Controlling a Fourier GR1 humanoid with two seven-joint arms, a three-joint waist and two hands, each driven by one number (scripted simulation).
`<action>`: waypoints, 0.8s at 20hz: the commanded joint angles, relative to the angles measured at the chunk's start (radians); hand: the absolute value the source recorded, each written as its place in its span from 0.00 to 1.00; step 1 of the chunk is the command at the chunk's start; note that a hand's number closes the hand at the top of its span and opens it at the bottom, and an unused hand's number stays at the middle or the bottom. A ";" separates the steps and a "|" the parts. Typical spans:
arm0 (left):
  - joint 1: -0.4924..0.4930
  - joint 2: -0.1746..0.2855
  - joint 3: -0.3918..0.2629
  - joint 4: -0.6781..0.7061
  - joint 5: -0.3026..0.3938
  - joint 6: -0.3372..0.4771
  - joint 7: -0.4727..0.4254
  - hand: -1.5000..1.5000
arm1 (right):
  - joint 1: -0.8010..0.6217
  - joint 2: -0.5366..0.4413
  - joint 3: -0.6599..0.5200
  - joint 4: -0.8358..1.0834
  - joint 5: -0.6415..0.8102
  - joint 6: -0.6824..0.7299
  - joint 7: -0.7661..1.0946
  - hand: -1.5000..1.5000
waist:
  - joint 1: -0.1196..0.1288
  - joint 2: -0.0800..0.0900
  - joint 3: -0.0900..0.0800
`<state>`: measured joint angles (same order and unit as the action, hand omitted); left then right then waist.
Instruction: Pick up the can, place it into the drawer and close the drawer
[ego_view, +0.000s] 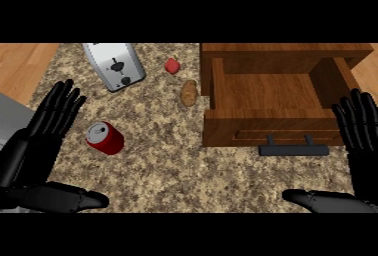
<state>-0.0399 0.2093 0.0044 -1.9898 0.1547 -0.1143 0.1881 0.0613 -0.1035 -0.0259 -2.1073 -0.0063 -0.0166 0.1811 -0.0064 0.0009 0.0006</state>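
A red can (105, 138) with a silver top stands upright on the speckled counter (184, 170), left of centre. The wooden drawer (221, 125) stands pulled open at the right, its inside bare, with a dark handle (293, 149) on its front. My left hand (44, 130) is open at the left edge, fingers straight and pointing up, a short way left of the can and not touching it. At the right edge my right hand (359, 131) is open too, fingers up, beside the drawer's right front corner. Neither hand holds anything.
A silver toaster (114, 65) lies at the back left of the counter. A small red pepper (172, 66) and a brown potato (190, 93) sit between the toaster and the drawer. Wooden floor shows at the far left.
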 joint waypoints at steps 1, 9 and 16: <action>-0.067 0.027 0.005 -0.003 0.027 0.005 0.175 0.00 | -0.017 -0.002 -0.006 0.055 0.034 -0.017 0.044 0.00 | 0.005 -0.001 0.000; -0.012 -0.009 0.039 -0.046 0.037 -0.013 0.187 0.00 | 0.133 0.008 -0.072 0.020 -0.028 0.050 -0.056 0.00 | 0.003 -0.002 0.000; -0.031 0.014 0.137 0.014 0.073 -0.037 0.194 0.00 | 0.149 -0.003 -0.126 0.018 -0.074 0.097 -0.078 0.00 | 0.003 -0.001 -0.001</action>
<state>-0.0356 0.2077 0.0930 -2.0346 0.2199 -0.1413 0.3787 0.2049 -0.0932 -0.1039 -2.0962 -0.0454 0.0541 0.1200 -0.0025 -0.0008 0.0002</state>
